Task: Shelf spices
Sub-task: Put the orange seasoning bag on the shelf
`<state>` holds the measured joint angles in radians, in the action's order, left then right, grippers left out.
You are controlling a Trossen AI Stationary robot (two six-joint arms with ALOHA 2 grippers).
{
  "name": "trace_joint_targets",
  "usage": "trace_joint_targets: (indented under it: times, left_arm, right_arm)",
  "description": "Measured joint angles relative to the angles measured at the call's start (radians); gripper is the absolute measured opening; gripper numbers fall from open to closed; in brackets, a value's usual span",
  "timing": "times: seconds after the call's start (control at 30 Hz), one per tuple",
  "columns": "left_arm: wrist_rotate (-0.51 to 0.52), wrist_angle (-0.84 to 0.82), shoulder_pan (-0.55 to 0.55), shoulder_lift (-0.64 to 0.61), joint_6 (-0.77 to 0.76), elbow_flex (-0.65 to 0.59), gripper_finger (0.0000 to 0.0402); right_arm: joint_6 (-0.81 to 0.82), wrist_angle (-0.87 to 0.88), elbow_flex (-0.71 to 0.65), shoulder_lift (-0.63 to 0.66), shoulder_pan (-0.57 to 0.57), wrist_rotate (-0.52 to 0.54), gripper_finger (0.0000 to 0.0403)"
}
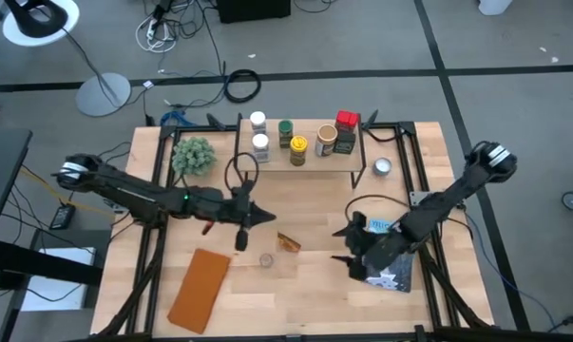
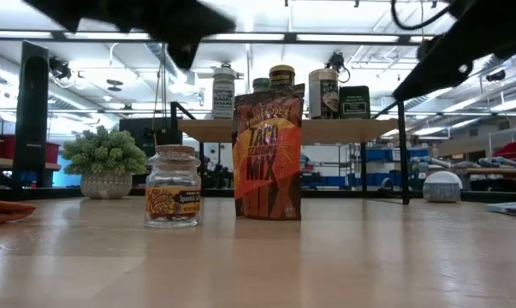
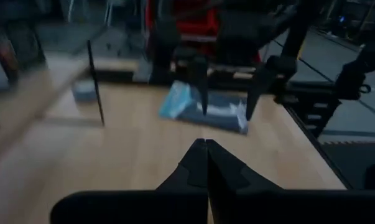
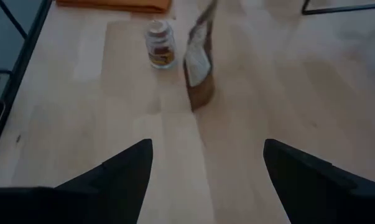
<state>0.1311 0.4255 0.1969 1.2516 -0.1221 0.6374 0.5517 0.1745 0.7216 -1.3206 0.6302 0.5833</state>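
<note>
A small glass jar [image 2: 172, 186] and a taco seasoning packet [image 2: 268, 152] stand on the table in front of the shelf [image 1: 310, 160]. The jar looks hard, slick and breakable: take it across its body. The packet looks light and soft: pinch its top. The right gripper [image 1: 351, 244], jaws apart, points at them; the left gripper [image 1: 257, 218] is closed, empty

Bare table [image 1: 305, 280] between hands — jar [image 1: 265, 259], packet [image 1: 288, 243] intrude.

A: The shelf [image 2: 326, 130] jars' labels?
B: Too small to read; the taco mix packet [image 2: 268, 154] covers some of them.
A: And the arms in the low view?
B: Cut off at the top edge.
</note>
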Motion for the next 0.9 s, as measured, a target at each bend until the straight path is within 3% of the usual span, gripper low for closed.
trace_joint_targets:
  times: [0.13, 0.3, 0.43, 0.9]
  left_arm:
    - [0.02, 0.015, 0.055, 0.006, -0.104, -0.056, 0.0]
    - [0.228, 0.078, 0.196, 0.066, -0.15, -0.074, 0.0]
    - [0.31, 0.108, 0.262, 0.08, -0.157, -0.072, 0.0]
    - [0.332, 0.114, 0.263, 0.08, -0.197, -0.072, 0.0001]
  right_arm:
    - [-0.004, -0.126, 0.0, -0.091, -0.025, 0.0, 0.0305]
    - [-0.004, -0.187, 0.0, -0.152, -0.039, -0.005, 0.0305]
    - [0.03, -0.196, 0.0, -0.165, -0.038, -0.03, 0.0305]
    - [-0.042, -0.433, 0.001, -0.166, -0.11, -0.052, 0.0305]
